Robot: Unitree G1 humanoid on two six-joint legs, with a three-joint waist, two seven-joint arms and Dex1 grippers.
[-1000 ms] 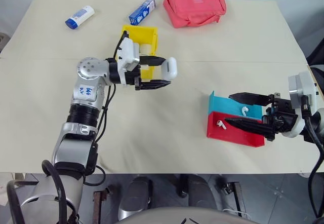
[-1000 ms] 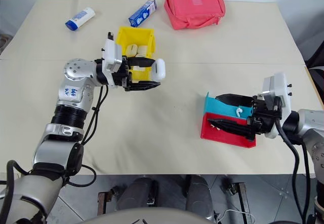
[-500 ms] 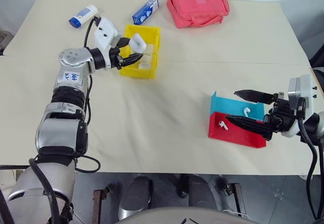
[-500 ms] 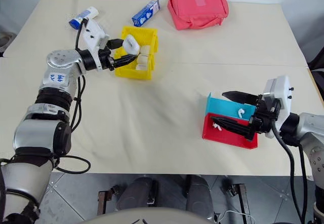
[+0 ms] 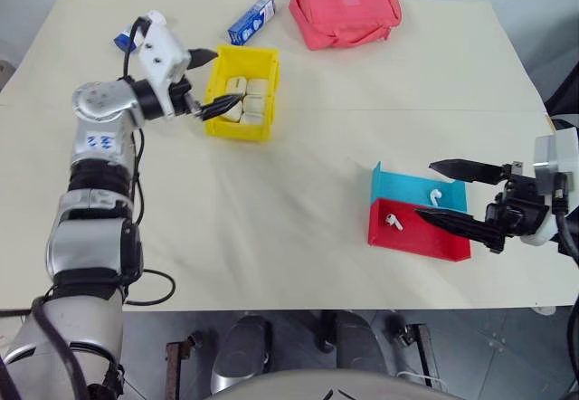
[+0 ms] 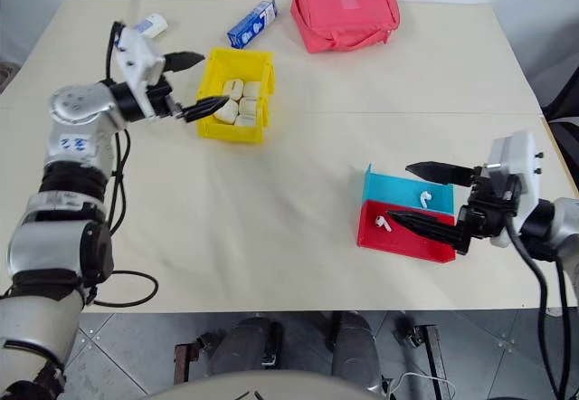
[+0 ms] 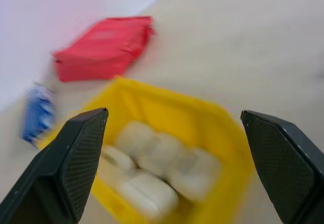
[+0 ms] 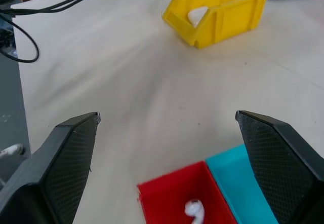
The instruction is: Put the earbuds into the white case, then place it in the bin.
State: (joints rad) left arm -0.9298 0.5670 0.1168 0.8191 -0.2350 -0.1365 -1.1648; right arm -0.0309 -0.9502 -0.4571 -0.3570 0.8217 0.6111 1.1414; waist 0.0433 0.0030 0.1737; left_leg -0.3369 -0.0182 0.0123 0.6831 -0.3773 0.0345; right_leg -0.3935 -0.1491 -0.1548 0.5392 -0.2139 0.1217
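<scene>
Glossy earbuds (image 5: pixel 394 222) in the tray's (image 5: pixel 416 237) two compartments look light and slippery; we'd pinch the stems. Both grippers' fingers stand apart, empty.

We see a cream tabletop (image 5: pixel 298 192). The yellow bin (image 5: pixel 242 92) is our landmark: beyond it lie a blue box (image 5: pixel 252 20), a pink pouch (image 5: pixel 346 9) and, probably, a blue-capped tube (image 6: pixel 152 25); nearer, rightward, a red-and-teal tray (image 5: pixel 418 223).

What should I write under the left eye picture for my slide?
Open left gripper beside the yellow bin of cases; open right gripper by the tray holding two earbuds.
</scene>
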